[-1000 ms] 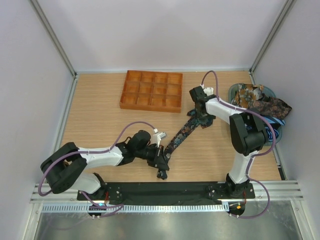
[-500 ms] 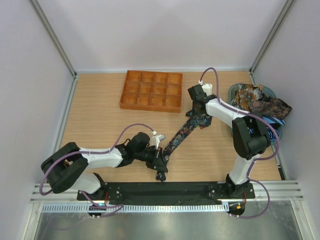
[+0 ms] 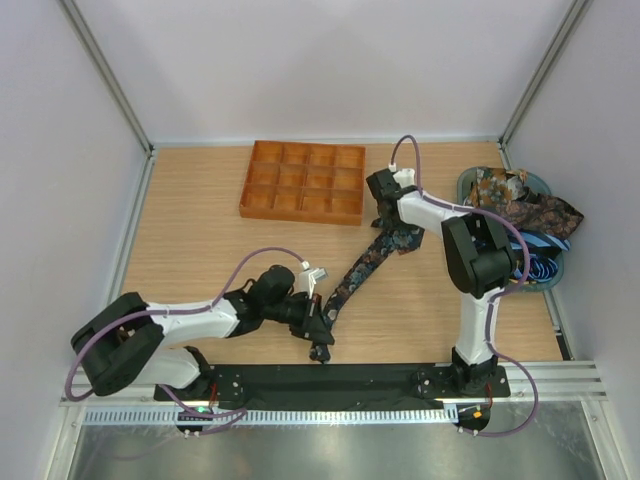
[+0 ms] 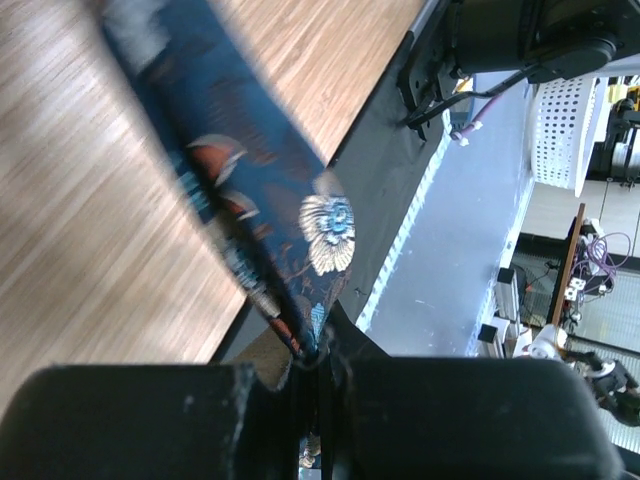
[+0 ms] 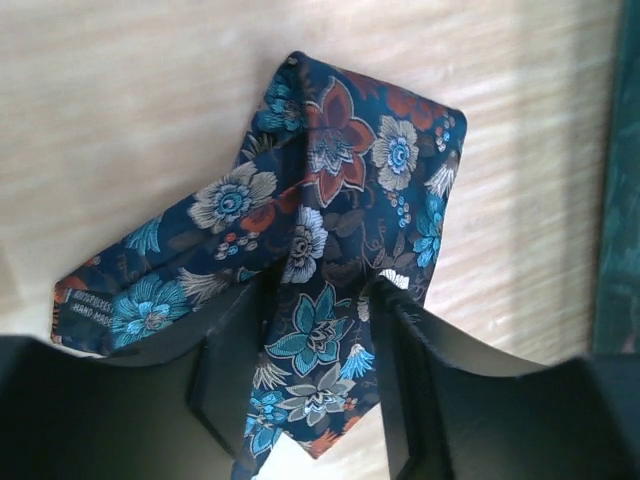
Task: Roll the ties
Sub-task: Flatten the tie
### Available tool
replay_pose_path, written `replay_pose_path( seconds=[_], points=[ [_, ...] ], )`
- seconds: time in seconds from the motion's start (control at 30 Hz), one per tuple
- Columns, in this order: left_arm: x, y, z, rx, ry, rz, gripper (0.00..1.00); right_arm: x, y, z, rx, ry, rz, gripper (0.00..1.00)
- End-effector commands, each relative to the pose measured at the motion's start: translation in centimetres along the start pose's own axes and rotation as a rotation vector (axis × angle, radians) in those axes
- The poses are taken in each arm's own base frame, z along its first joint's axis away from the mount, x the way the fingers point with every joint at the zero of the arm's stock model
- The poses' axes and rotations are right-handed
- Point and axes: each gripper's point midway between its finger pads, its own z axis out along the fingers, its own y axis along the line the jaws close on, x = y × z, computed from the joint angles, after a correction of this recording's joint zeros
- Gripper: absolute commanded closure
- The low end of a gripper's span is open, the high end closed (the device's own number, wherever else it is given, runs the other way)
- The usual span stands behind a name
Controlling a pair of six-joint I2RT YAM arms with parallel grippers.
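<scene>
Top external shows the counter (image 3: 200, 260) with 1 tie (image 3: 365, 262) stretched diagonally between both arms. My left tool (image 4: 315, 365) is clamped tight on its narrow end near the front edge; the right tool (image 5: 315, 330) stands spread astride the folded wide end. I judge the roll is just starting: next, pinch that fold and turn it over.
</scene>
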Motion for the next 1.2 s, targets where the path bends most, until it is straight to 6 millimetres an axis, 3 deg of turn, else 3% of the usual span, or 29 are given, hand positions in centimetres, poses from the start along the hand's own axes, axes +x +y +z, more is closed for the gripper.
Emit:
replay_pose_path(
  seconds=[0.0, 0.13, 0.17, 0.23, 0.43, 0.47, 0.53, 0.57, 0.6, 0.7, 0.8, 0.83, 0.93, 0.97, 1.0, 1.03, 1.07, 1.13, 1.17],
  points=[
    [0.4, -0.9, -1.2, 0.024, -0.015, 0.007, 1.00, -3.9, -2.3, 0.7, 0.127, -0.089, 0.066, 0.52],
    [1.3, -0.4, -2.3, 0.002, -0.041, -0.011, 1.00, -6.0, -4.0, 1.8, 0.192, -0.105, 0.102, 0.58],
    [1.5, -0.2, -2.4, -0.004, -0.050, -0.020, 1.00, -7.6, -4.3, 1.5, 0.199, -0.121, 0.119, 0.59],
    [2.0, 0.9, -2.6, -0.036, -0.071, -0.045, 1.00, -8.8, -5.3, 2.2, 0.228, -0.115, 0.133, 0.60],
    [3.3, 2.7, -2.5, -0.077, -0.052, -0.068, 1.00, -12.6, -4.4, 4.4, 0.222, -0.109, 0.128, 0.67],
    [3.7, 3.4, -2.2, -0.094, -0.032, -0.082, 1.00, -14.3, -4.4, 3.8, 0.217, -0.127, 0.141, 0.68],
    [3.9, 3.7, -1.8, -0.098, -0.017, -0.079, 1.00, -14.4, -4.3, 5.1, 0.202, -0.091, 0.142, 0.65],
    [4.3, 4.3, -1.6, -0.115, 0.003, -0.091, 1.00, -15.4, -5.0, 5.3, 0.176, -0.086, 0.176, 0.59],
    [4.3, 4.6, -1.4, -0.121, 0.007, -0.097, 1.00, -15.4, -4.4, 5.7, 0.122, -0.065, 0.190, 0.54],
    [4.2, 4.9, -0.8, -0.121, 0.018, -0.114, 1.00, -16.7, -4.9, 5.1, 0.102, -0.083, 0.203, 0.49],
    [3.9, 4.8, -0.4, -0.113, 0.024, -0.117, 1.00, -17.8, -4.8, 3.3, 0.038, -0.108, 0.198, 0.46],
    [3.8, 4.8, -0.3, -0.112, 0.024, -0.114, 1.00, -18.9, -5.1, 1.6, 0.004, -0.137, 0.205, 0.45],
    [3.6, 4.8, -0.4, -0.121, 0.018, -0.115, 1.00, -17.2, -4.0, -0.3, -0.100, -0.097, 0.175, 0.40],
    [3.4, 4.7, -0.4, -0.125, 0.012, -0.112, 1.00, -15.8, -4.3, -1.6, -0.115, -0.078, 0.179, 0.39],
    [3.2, 4.9, -0.4, -0.137, 0.001, -0.111, 1.00, -14.7, -3.2, -2.7, -0.136, -0.067, 0.163, 0.38],
    [3.0, 4.8, -0.6, -0.139, -0.007, -0.107, 1.00, -11.8, -2.9, -2.2, -0.118, -0.028, 0.136, 0.33],
    [2.6, 4.8, -0.7, -0.144, -0.021, -0.106, 1.00, -12.1, -3.1, -4.6, -0.129, -0.076, 0.144, 0.31],
    [2.1, 4.9, -1.0, -0.155, -0.045, -0.108, 1.00, -10.5, -2.0, -6.2, -0.123, -0.113, 0.128, 0.22],
    [1.8, 4.9, -1.1, -0.158, -0.055, -0.109, 1.00, -8.3, -2.7, -6.4, -0.107, -0.088, 0.147, 0.20]
  ],
)
